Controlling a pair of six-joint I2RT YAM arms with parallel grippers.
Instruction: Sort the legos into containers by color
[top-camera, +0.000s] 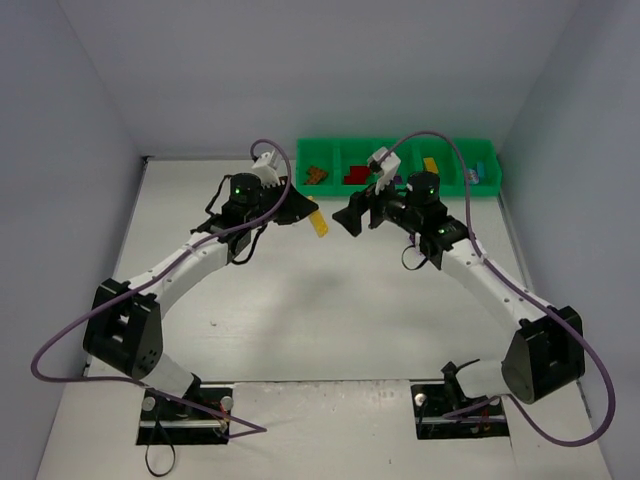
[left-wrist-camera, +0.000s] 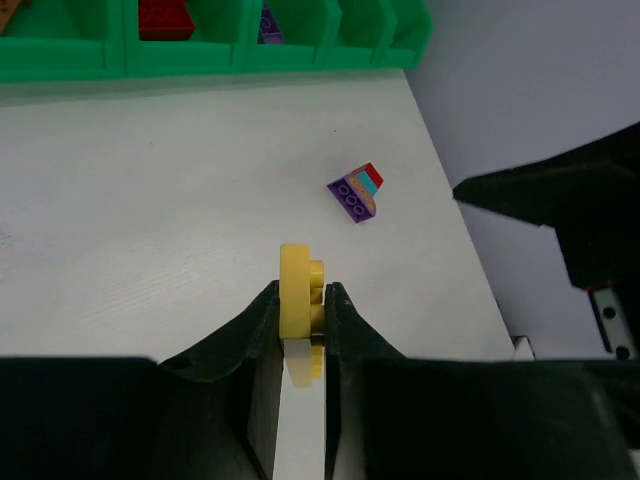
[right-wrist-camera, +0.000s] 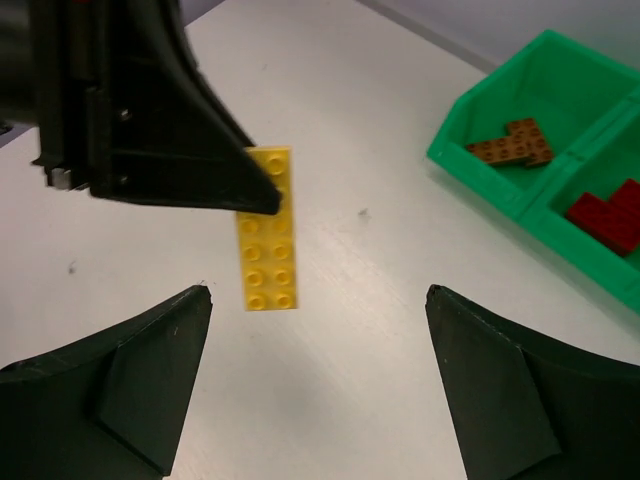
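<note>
My left gripper (left-wrist-camera: 300, 292) is shut on a flat yellow lego (left-wrist-camera: 297, 283), holding it edge-up above the table; it shows as a two-by-several studded plate (right-wrist-camera: 266, 228) in the right wrist view. My right gripper (right-wrist-camera: 318, 300) stands open just in front of that plate, touching nothing. The two grippers face each other mid-table (top-camera: 318, 222). A small stack of purple, red and light blue legos (left-wrist-camera: 358, 190) lies on the table beyond. The green containers (top-camera: 400, 150) hold brown (right-wrist-camera: 510, 145), red (right-wrist-camera: 612, 212), purple (left-wrist-camera: 270, 25), yellow (top-camera: 430, 165) and blue (top-camera: 478, 175) legos.
The green tray runs along the table's far edge against the back wall. The right arm's dark body (left-wrist-camera: 570, 210) fills the right side of the left wrist view. Cables loop over both arms.
</note>
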